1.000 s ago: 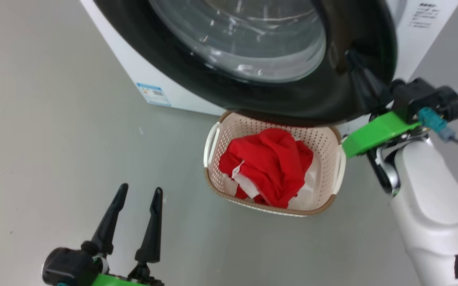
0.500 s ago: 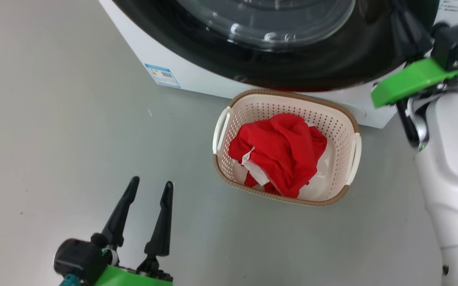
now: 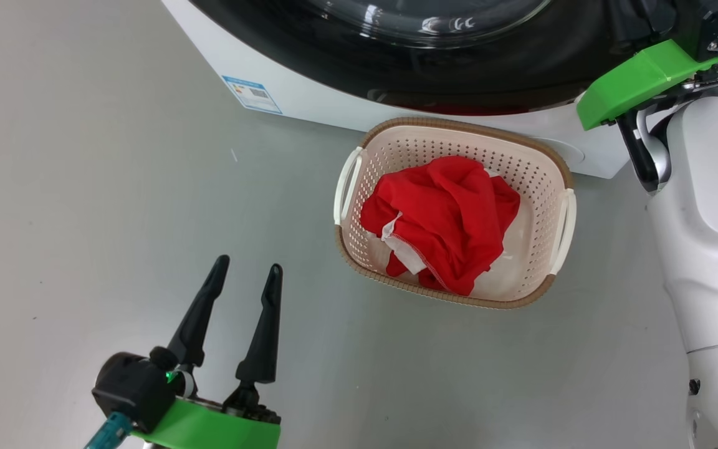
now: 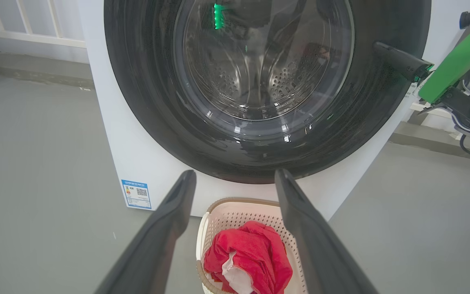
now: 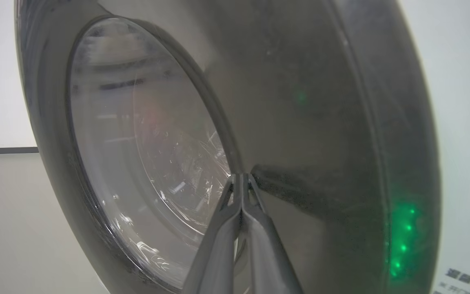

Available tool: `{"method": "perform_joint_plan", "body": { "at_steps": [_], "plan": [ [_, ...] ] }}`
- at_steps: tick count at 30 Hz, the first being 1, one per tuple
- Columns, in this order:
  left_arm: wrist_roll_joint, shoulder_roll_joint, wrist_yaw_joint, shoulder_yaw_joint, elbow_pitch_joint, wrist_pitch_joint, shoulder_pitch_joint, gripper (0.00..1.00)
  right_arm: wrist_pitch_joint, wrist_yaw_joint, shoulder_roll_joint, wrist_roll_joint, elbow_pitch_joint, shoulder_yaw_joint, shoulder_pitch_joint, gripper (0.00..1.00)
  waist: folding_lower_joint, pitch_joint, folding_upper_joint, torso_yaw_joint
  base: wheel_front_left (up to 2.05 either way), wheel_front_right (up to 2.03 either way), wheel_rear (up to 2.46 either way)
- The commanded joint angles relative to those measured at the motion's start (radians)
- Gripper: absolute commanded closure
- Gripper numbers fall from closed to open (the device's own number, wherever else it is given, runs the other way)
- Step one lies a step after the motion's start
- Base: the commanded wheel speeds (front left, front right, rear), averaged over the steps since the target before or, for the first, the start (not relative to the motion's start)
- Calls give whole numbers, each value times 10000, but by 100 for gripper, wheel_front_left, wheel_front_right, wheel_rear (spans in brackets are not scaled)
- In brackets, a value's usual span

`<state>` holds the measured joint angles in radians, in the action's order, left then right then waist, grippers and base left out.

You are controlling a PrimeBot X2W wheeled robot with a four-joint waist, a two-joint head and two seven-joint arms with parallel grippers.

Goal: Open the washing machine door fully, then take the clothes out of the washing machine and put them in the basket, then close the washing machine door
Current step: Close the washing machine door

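Door position, head view: a second ago the large round washing machine door with its glossy black rim and clear glass bowl (image 3: pixel 490 81) stood out over the far edge of the small cream perforated plastic basket (image 3: pixel 560 169). Now it lies back near the front of the big white washing machine (image 3: pixel 309 103), and the basket's brown rim is uncovered all round. The camera also shifted, so part of this is viewpoint. The bright red clothes with white lining (image 3: pixel 446 218) sit bunched in the basket, on the grey floor just in front of the washer. The left tool (image 3: pixel 250 265) hovers high over bare floor, well apart from the basket, released and carrying nothing.

Left wrist view: the door looks flush against the washer front. Perforated steel drum seen through the glass, no red in it. The right tool (image 4: pixel 377 45) sits against the black rim at the door's right side.

Right wrist view: fingers clenched together on nothing, tips touching the rim beside the glass.

Judgement: unloading done, closing push at or near its end. Latch engagement cannot be told.
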<state>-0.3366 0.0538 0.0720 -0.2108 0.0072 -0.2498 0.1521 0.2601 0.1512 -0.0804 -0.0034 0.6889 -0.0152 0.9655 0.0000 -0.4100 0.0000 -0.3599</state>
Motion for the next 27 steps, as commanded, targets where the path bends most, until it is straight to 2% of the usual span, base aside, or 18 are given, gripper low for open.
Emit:
{"method": "perform_joint_plan", "body": {
  "at_steps": [1, 10, 11, 14, 15, 16, 20, 27],
  "plan": [
    [46, 112, 85, 352, -167, -119, 161, 0, 17, -205, -202, 19, -240, -262, 579, 100, 0, -4, 0, 70, 0, 0, 0],
    [165, 56, 163, 453, -51, -120, 207, 0, 17, -205, 97, 277, -513, -302, -16, 100, 0, 288, 0, 451, 0, 0, 0],
    [180, 53, 168, 474, -48, -120, 201, 0, 17, -205, 137, 337, -594, -319, -137, 88, 0, 326, 0, 513, 0, 0, 0],
    [188, 42, 189, 507, -56, -120, 192, 0, 17, -205, 233, 551, -841, -220, -558, 71, 0, 431, 0, 707, 0, 0, 0],
    [185, 38, 194, 515, -51, -120, 186, 0, 17, -205, 253, 625, -956, -174, -708, 17, 0, 467, 0, 783, 0, 0, 0],
    [162, 35, 203, 528, -53, -120, 182, 0, 17, -205, 269, 699, -1071, -103, -872, 0, 0, 508, 0, 868, 0, 0, 0],
    [11, 19, 189, 712, -49, -120, 195, 0, 17, -205, 296, 1297, -1805, 479, -1861, 0, 0, 763, 0, 1367, 0, 0, 0],
    [-59, 5, 98, 955, -97, -120, 153, 0, 17, -205, 300, 1785, -2919, 583, -3323, 0, 0, 1111, 0, 2149, 0, 0, 0]
  ]
}}
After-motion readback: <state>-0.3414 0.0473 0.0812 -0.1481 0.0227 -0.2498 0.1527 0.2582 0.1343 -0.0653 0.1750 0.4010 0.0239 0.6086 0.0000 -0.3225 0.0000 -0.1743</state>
